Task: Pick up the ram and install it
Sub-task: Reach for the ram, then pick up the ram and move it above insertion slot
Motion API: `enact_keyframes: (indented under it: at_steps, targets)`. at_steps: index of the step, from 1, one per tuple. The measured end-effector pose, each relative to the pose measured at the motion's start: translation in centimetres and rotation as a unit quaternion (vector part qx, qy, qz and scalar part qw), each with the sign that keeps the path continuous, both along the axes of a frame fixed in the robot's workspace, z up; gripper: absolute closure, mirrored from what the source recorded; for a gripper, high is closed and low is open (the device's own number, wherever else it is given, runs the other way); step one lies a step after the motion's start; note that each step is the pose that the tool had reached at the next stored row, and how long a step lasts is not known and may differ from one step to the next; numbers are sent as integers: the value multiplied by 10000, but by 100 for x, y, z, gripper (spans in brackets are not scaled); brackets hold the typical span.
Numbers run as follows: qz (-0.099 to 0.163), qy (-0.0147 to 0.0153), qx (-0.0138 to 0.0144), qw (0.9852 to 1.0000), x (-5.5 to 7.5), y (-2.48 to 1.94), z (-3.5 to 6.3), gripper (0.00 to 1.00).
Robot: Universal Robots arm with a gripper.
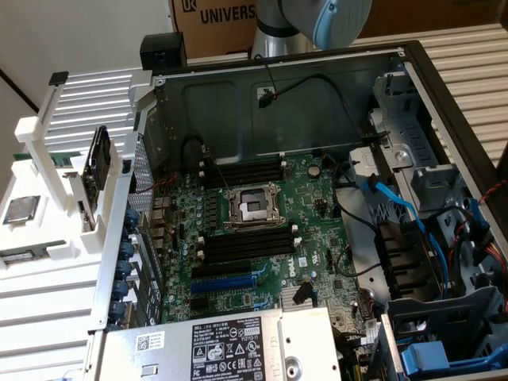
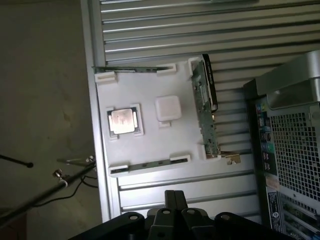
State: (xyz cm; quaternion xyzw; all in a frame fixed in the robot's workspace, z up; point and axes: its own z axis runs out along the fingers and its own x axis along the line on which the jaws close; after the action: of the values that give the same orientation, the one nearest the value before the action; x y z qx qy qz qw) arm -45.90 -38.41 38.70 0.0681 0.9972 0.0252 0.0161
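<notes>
Though clenched on nothing, points end effector (image 2: 175, 192) toward ram (image 2: 132, 68), at eleven o'clock ahead, well apart, long axis crosswise, edge-up in white fixture (image 2: 150, 145).

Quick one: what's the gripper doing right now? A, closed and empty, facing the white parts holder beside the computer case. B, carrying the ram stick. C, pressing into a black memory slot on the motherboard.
A: in the wrist view the gripper has its fingers together with nothing between them, and the white parts holder with the processor chip lies ahead of it, next to the computer case.
</notes>
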Motion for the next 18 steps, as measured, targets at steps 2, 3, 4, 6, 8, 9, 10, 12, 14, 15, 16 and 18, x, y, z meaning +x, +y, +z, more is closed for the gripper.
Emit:
enact_keyframes:
  at_steps: [2,3,4,6,8,9,10,12,14,15,16,18]
  targets:
    - [-61,61,18,10000,-2,0,-1,90]
    - [-79,62,37,9999,-2,0,0,90]
    - [-83,63,48,9999,-1,0,0,90]
    - [-83,62,48,9999,-1,0,0,90]
    - [-82,62,48,9999,-1,-1,0,90]
    - [-83,62,48,9999,-1,-1,0,90]
    - [-82,62,48,9999,-1,-1,0,90]
    - [-83,62,48,9999,-1,-1,0,90]
    - [-83,62,48,9999,-1,-1,0,90]
    - [-82,62,48,9999,-1,-1,0,90]
    - [-83,62,48,9999,-1,-1,0,90]
    - [-83,62,48,9999,-1,-1,0,90]
